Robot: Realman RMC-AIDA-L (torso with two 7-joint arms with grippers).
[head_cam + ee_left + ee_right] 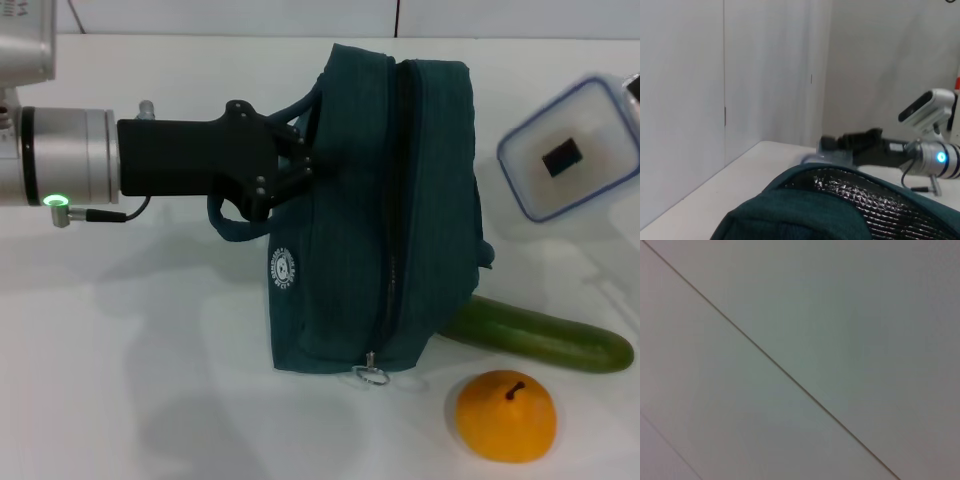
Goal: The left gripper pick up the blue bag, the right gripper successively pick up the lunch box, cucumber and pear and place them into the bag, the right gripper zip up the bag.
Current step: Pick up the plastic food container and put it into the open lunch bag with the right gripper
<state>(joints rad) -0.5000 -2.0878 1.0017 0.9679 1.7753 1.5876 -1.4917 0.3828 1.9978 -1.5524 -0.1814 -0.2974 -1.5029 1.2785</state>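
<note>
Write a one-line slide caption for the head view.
Left end effector grips the blue bag; lunch box, cucumber and pear lie outside it.

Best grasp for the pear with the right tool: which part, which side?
Take the pear across its round body, coming from above. It sits stem-up on the table, apart from the cucumber behind it and the blue bag beside it, so both flanks look free. The short stem is too small to grip; close the tool below it, around the widest part.
</note>
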